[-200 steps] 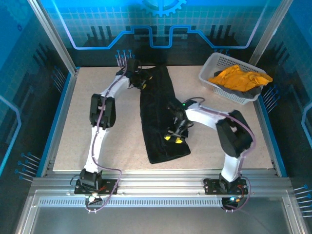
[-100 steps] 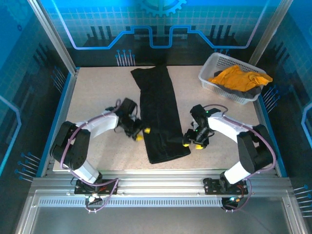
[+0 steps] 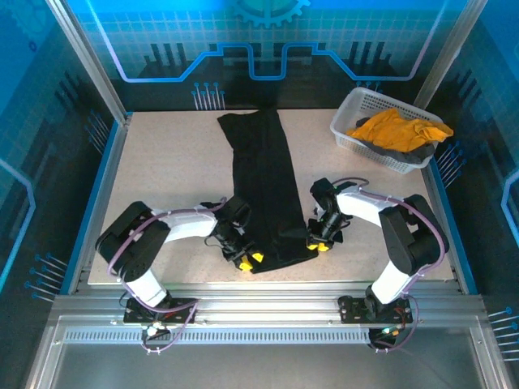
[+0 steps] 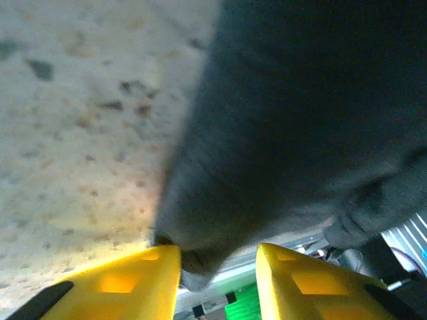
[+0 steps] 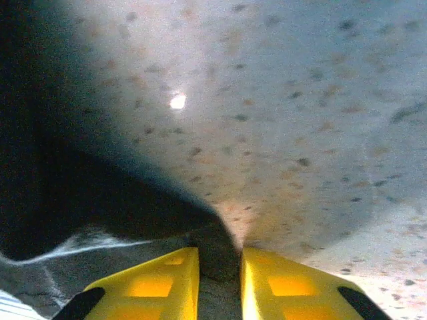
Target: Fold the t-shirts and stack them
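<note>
The left gripper (image 3: 250, 260) has swung from the far end of the long black cloth t-shirt (image 3: 263, 190) to its near left corner; the right gripper (image 3: 318, 241) slid off its top to pinch its near right edge.

Robot laboratory, enclosed test cell. Evidence: speckled worktop (image 3: 178, 178) with aluminium-profile posts (image 3: 85, 61) rising at its far corners. Blue printed panels with a gear emblem (image 3: 272, 12) stand behind its far edge. Slotted aluminium rail (image 3: 268, 310) along its near edge carries two cabled robot arms, left (image 3: 174, 227) and right (image 3: 381, 215), bolted side by side.
</note>
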Action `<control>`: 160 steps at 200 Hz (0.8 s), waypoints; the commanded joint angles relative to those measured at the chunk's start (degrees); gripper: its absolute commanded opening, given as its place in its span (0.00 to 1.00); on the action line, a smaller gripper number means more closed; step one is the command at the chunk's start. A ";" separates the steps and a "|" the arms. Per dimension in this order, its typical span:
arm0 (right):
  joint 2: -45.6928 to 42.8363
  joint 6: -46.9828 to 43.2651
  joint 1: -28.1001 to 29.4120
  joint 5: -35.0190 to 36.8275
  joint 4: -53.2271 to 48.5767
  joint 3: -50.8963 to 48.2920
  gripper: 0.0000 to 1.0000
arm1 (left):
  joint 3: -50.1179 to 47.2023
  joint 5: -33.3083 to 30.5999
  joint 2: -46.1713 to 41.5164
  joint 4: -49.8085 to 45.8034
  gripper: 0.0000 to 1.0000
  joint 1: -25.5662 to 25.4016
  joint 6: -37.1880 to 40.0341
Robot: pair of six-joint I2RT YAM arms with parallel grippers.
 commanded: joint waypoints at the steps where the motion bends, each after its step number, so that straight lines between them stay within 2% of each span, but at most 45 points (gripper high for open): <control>1: 0.27 1.87 2.23 -5.25 3.36 -0.79 0.17 | 0.40 -0.62 1.86 -1.73 0.25 -0.89 0.53; 15: -0.43 2.40 2.48 -5.03 2.51 -0.71 0.12 | -0.07 -2.90 1.48 -3.05 0.19 -0.85 1.39; 33: -1.30 2.89 3.21 -5.36 1.16 -0.53 0.04 | -1.73 -4.52 -0.29 -4.14 0.00 -0.82 1.32; 47: -2.03 3.56 4.32 -6.09 0.16 -0.31 0.00 | -3.49 -5.78 -2.74 -6.03 0.00 -0.26 1.31; 84: -3.09 7.19 8.45 -9.58 -1.48 -0.09 0.00 | -10.10 -5.55 -12.23 -9.16 0.00 2.75 0.81; 119: -7.03 11.58 10.82 -10.65 -3.60 -0.08 0.00 | -15.45 -1.24 -21.90 -5.15 0.00 2.98 -6.48; 160: -12.71 17.96 10.45 -13.03 -4.46 1.61 0.00 | -12.78 -1.91 -28.78 -4.13 0.00 4.10 -12.11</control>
